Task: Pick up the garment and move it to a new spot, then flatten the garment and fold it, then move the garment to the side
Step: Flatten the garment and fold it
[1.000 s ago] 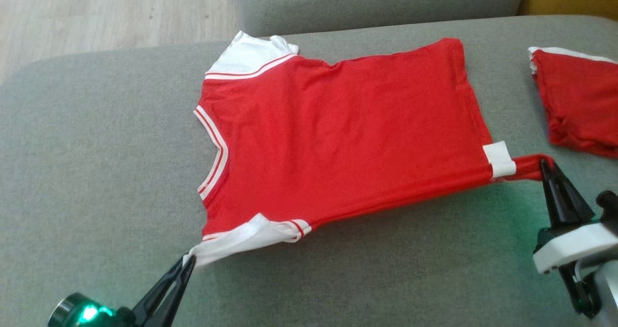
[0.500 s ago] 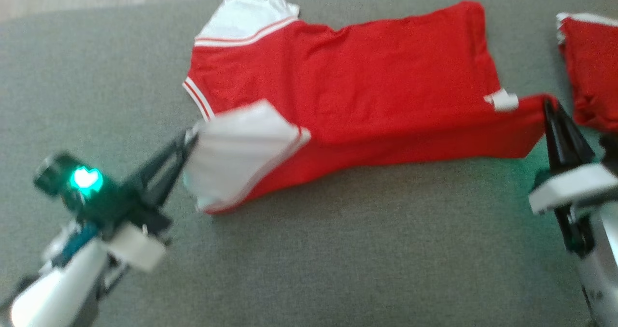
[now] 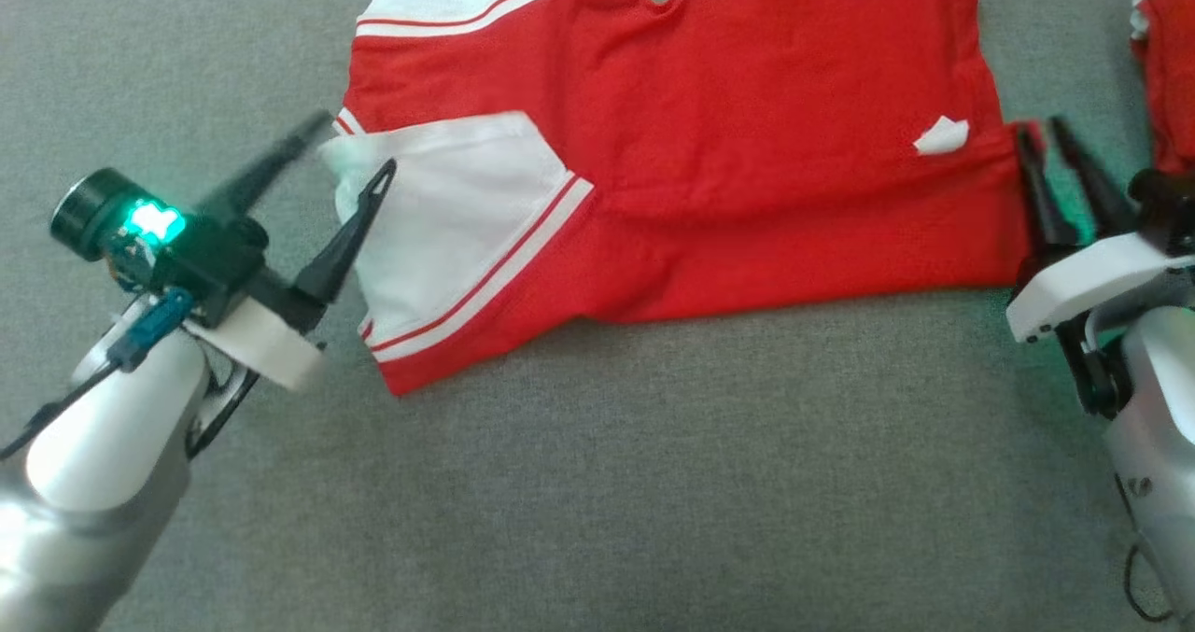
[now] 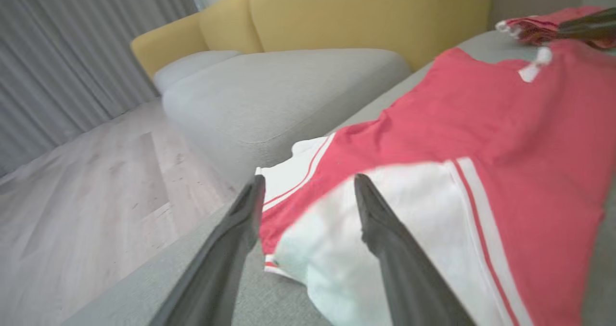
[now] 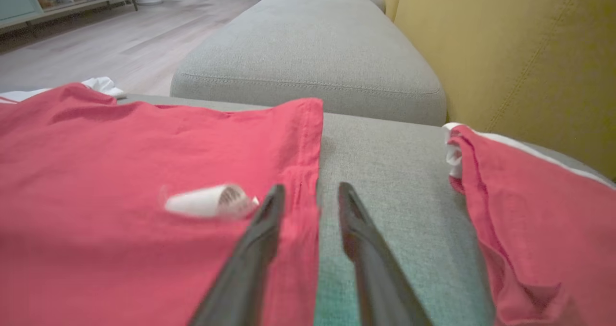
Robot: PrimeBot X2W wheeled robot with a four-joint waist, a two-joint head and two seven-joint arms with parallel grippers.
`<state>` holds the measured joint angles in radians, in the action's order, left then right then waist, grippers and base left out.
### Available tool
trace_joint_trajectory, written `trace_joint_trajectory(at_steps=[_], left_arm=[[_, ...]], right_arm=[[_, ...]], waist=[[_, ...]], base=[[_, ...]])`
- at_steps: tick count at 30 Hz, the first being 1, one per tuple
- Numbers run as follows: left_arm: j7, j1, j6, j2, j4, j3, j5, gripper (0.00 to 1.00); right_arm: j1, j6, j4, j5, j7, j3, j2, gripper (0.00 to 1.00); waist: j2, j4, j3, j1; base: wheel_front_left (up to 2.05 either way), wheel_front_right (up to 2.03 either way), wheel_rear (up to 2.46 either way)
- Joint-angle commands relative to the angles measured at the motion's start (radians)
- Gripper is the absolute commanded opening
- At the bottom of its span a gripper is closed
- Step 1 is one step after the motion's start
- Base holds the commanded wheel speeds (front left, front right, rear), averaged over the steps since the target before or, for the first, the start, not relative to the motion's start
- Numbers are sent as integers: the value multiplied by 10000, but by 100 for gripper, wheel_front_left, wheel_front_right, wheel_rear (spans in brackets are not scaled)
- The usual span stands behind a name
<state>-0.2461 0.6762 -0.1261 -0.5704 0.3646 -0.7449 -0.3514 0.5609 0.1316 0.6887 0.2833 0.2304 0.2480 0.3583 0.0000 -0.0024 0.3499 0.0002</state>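
Red short-sleeved T-shirt with white sleeves and red-and-white striped trim [image 3: 747, 128]: lies spread on the grey woven sofa cushion [image 3: 597, 483], between the two claws. Collar end is toward the left claw [image 3: 355, 147], hem end toward the right claw [image 3: 1039, 128]. The near long edge is folded over onto the body, and one white sleeve [image 3: 457, 212] lies on top of the fold.

Left claw: fingers well apart, one tip over the sleeve's outer edge, the other beside the cloth. Nothing gripped.

Right claw: fingers parted a little, tips at the hem corner. In its wrist view one finger is over the red hem, the other over the cushion. No cloth clamped.

Small curled white label [image 3: 941, 135]: on the shirt, just inboard of the right claw.

Second red garment with white edging [image 3: 1167, 72]: outboard of the right claw, apart from the T-shirt.

Yellow upholstered sofa back [image 5: 505, 51]: ahead of the right claw. Pale wood floor [image 4: 72, 196]: ahead of the left claw, past the cushion's edge.
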Motion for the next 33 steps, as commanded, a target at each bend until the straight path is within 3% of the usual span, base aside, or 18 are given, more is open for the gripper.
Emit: trace_joint_trajectory(at_steps=[1, 2, 5, 10, 14, 23, 24, 25, 26, 27, 33], left_arm=[[-108, 305, 258, -192, -70, 633, -113, 100], [-139, -30, 655, 40, -33, 945, -294, 100], [-150, -979, 1259, 528, -496, 1654, -807, 100], [-154, -2993, 1880, 1289, -951, 2298, -1368, 100], [-155, -4099, 2147, 1870, -787, 2588, -1828, 100], [345, -4422, 1808, 2077, 126, 2148, -2073, 100], [410, -4379, 1727, 2064, 180, 2075, -2058, 89], [451, -4339, 1632, 2050, 218, 2009, -2050, 42], [472, -4304, 1550, 2042, 249, 1959, -2050, 17], [498, -4263, 1475, 2023, 272, 1899, -2028, 0], [490, -4028, 1263, 1908, 189, 1773, -1947, 0]], right_arm=[[158, -9, -182, 23, 200, 70, 129, 100], [139, -9, -177, -48, 268, -40, 43, 100], [-74, -9, -394, -139, 304, -309, -128, 100], [-760, -9, -1036, -302, 310, -799, -413, 100], [-1160, -9, -1233, -401, 312, -978, -573, 100], [-1364, -9, -1283, -489, 313, -1095, -661, 100], [-1374, -9, -1236, -490, 313, -1089, -678, 100], [-1386, -9, -1158, -476, 313, -1071, -704, 100], [-1391, -9, -1060, -457, 313, -1048, -726, 100], [-1389, -9, -942, -435, 313, -1020, -742, 100], [-1246, -9, 95, -196, 303, -725, -725, 100]], waist=[[0, -15, -28, -2], [0, -38, -100, -2], [0, -61, -223, -2], [0, -126, -424, -2], [0, -192, -537, -2], [0, -245, -558, -2], [0, -242, -559, -2], [0, -236, -561, -2], [0, -226, -565, -2], [0, -215, -567, -2], [0, -76, -593, -2]], base=[[0, 0, 0], [0, 0, 0], [0, 0, 0], [0, 0, 0], [0, 0, 0], [0, 0, 0], [0, 0, 0], [0, 0, 0], [0, 0, 0], [0, 0, 0], [0, 0, 0]])
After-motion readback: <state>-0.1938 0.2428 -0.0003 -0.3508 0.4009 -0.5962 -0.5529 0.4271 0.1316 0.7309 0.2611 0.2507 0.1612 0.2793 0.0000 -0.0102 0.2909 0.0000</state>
